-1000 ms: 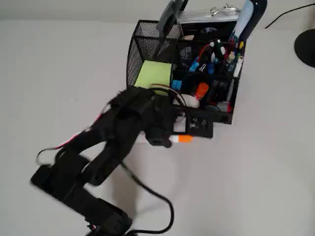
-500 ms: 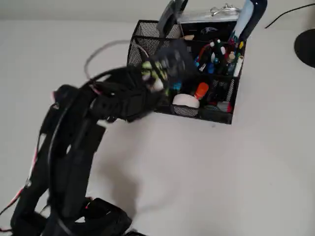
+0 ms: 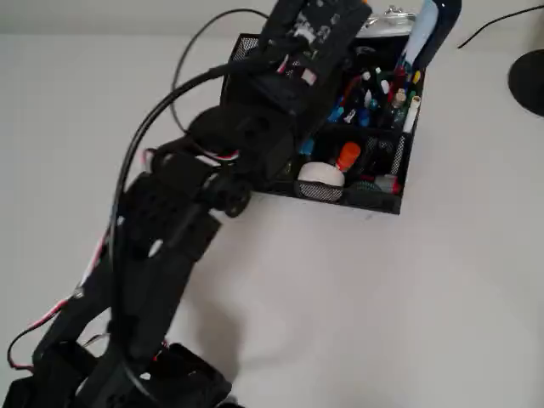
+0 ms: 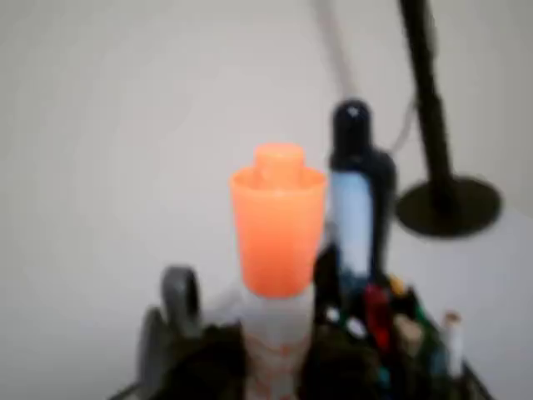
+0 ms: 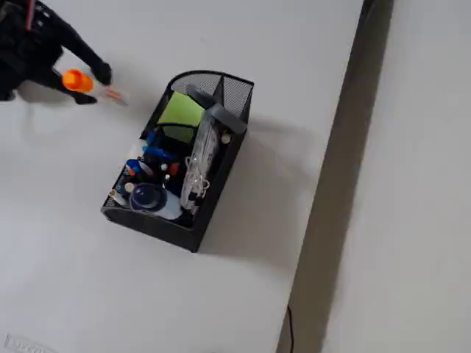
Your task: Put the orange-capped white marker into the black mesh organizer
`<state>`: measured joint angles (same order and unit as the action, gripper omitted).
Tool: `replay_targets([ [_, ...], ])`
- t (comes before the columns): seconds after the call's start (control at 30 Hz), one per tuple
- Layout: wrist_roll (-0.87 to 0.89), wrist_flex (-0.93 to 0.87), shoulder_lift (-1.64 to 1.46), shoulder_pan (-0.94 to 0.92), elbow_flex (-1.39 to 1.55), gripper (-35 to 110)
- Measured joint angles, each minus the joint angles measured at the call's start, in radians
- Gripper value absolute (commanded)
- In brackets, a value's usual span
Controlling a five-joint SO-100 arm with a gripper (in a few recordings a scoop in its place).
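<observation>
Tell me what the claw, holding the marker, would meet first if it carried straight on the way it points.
Probably the tall blue-and-white bottle, just right of the orange-capped white marker in the wrist view; otherwise only the black mesh organizer. Depth is unclear.

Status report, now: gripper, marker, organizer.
Gripper shut on orange-capped white marker, cap up. Held above black mesh organizer, not yet in. Compartments crowded with pens.

Black mesh organizer (image 5: 193, 234) crowded with pens (image 3: 374, 93) and a tall blue bottle (image 5: 151, 197), green-pad compartment (image 5: 179, 110) less packed, open desk (image 3: 382, 306) all around
</observation>
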<state>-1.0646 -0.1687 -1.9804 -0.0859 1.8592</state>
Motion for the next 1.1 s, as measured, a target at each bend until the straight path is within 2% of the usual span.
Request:
replay_targets([
  [0.4,-0.038,0.253,0.259,0.023,0.002,0],
  [0.63,-0.038,0.337,0.383,0.057,0.003,0],
  [0.8,-0.067,0.405,0.460,0.072,0.008,18],
  [1.1,-0.132,0.604,0.515,0.057,0.104,37],
])
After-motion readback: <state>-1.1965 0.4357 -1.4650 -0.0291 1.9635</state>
